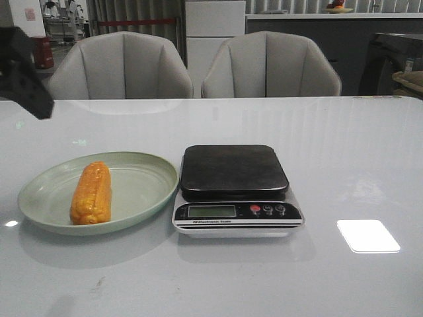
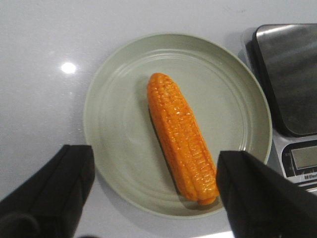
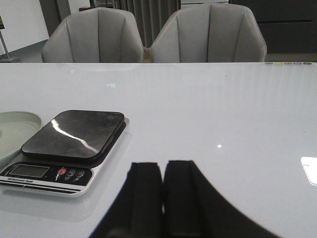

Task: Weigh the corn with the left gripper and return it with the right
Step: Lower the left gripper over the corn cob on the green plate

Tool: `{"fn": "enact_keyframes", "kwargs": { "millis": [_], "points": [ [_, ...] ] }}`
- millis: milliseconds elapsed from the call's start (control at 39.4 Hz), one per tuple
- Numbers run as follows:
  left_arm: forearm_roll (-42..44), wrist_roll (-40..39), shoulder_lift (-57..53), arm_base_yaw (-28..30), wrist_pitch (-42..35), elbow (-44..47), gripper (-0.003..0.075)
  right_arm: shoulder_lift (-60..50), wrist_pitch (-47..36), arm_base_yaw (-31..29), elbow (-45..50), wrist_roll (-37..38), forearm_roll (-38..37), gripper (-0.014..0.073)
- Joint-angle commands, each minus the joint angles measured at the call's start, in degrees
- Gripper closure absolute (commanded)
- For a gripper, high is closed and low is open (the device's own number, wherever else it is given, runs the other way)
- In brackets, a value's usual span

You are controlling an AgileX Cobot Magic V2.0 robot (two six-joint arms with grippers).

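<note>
The orange-yellow corn [image 1: 91, 193] lies on a pale green plate [image 1: 142, 188] left of the scale [image 1: 235, 188]. In the left wrist view the corn [image 2: 182, 136] lies on the plate [image 2: 119, 124], with the scale [image 2: 292, 79] beside it. My left gripper [image 2: 156, 193] is open wide and empty, high above the plate's near part, one finger [image 2: 54, 193] past the rim, the other finger [image 2: 260, 196] near the corn's thick end. A black part of the left arm [image 1: 23, 76] shows in the front view. My right gripper [image 3: 162, 173] is shut and empty, right of the scale [image 3: 69, 144].
The scale's dark platform [image 1: 232, 169] is bare; its display and buttons [image 1: 264, 210] face the front. Two grey chairs [image 1: 119, 66] stand behind the white table. A bright light patch [image 1: 367, 235] lies on the table at the right.
</note>
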Motion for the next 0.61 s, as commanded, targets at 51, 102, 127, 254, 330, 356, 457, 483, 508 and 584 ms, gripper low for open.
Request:
{"fn": "enact_keyframes", "kwargs": {
  "millis": [51, 102, 127, 254, 330, 356, 457, 483, 508, 584],
  "points": [
    [-1.6, -0.4, 6.7, -3.9, -2.4, -5.4, 0.0163, -1.1, -4.2, -0.4, 0.4, -0.5, -0.7, 0.0447],
    [-2.9, -0.4, 9.2, -4.7, -2.4, -6.3, 0.0163, -1.1, -4.2, -0.4, 0.4, -0.5, -0.7, 0.0447],
    [-3.5, -0.4, 10.5, -4.9, -2.4, -6.8, 0.0163, -1.1, -4.2, -0.4, 0.4, -0.5, -0.7, 0.0447],
    [-5.6, -0.4, 15.8, -5.0, -2.2, -8.6, 0.0164, -1.1, -4.2, -0.4, 0.4, -0.5, -0.7, 0.0447],
    [-5.7, -0.4, 18.5, -5.0, -1.8, -9.4, 0.0164, -1.1, -4.2, -0.4, 0.4, -0.5, -0.7, 0.0447],
    [-5.7, -0.4, 19.4, -5.0, -1.4, -9.7, 0.0164, -1.1, -4.2, -0.4, 0.4, -0.5, -0.7, 0.0447],
    [-6.1, -0.4, 22.4, -5.2, 0.8, -11.3, 0.0167, -1.1, -4.2, -0.4, 0.4, -0.5, -0.7, 0.0447],
    [-6.1, -0.4, 22.9, -5.4, 1.3, -11.5, 0.017, -1.1, -4.2, -0.4, 0.4, -0.5, -0.7, 0.0447],
    [-6.1, -0.1, 23.4, -5.6, 1.9, -12.0, 0.018, -1.1, -4.2, -0.4, 0.4, -0.5, -0.7, 0.0447],
    [-6.1, 0.0, 24.6, -6.3, 2.9, -13.3, 0.0253, -1.1, -4.2, -0.4, 0.4, -0.5, -0.7, 0.0447]
  ]
}}
